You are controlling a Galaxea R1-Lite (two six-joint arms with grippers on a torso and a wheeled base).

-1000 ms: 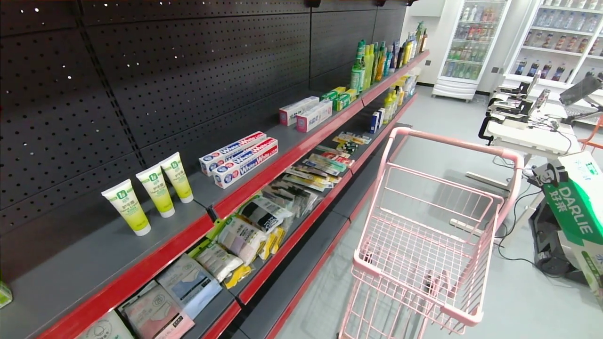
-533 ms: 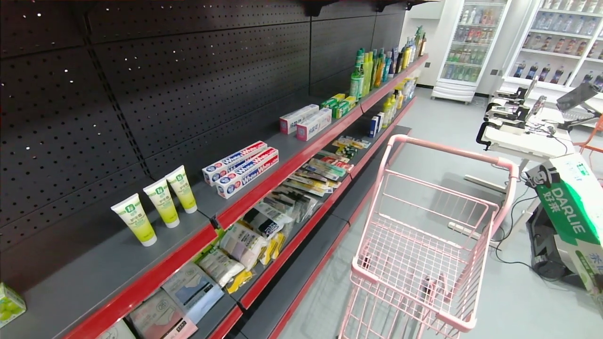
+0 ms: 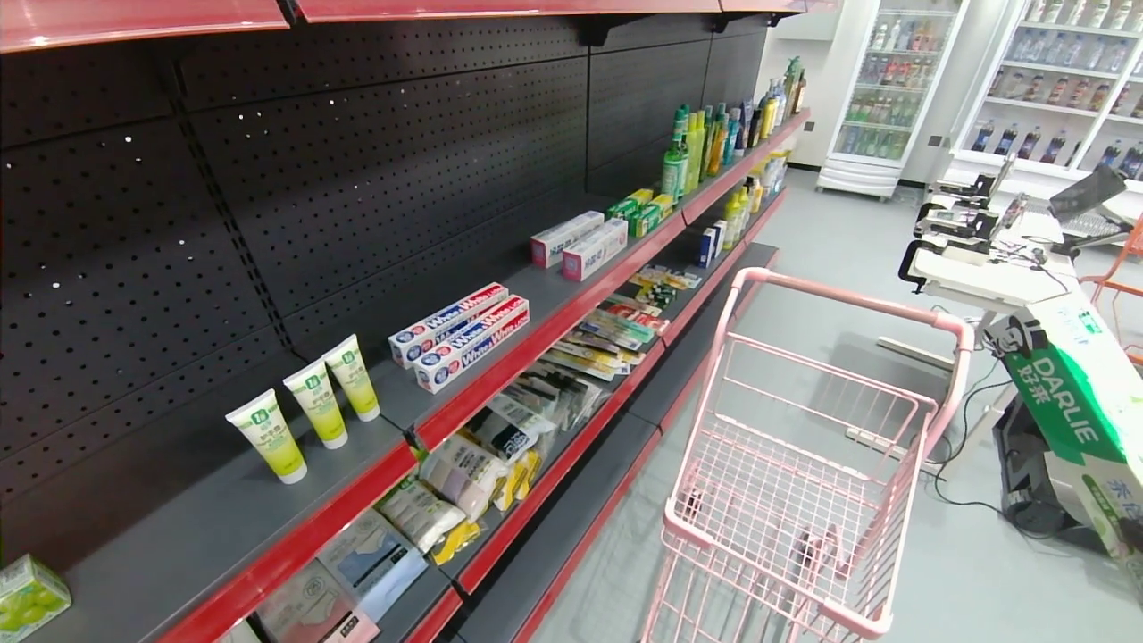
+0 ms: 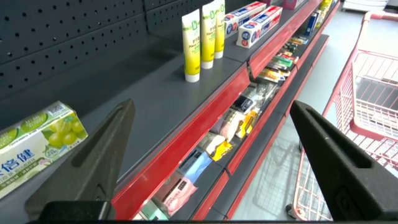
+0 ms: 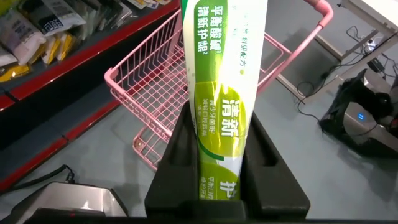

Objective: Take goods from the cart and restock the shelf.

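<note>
Head view, grey shelf, pink cart

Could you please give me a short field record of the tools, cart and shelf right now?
right tool: shut on green box, right of the cart
left tool: open, empty, facing the shelf
cart: pink, no goods visible inside
shelf: three tubes upright; white boxes and bottles farther along
below: packets

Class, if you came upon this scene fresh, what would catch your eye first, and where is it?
The pink cart stands in the aisle beside the red-edged shelf. The right gripper is shut on a green toothpaste box, held to the right of the cart.
</note>
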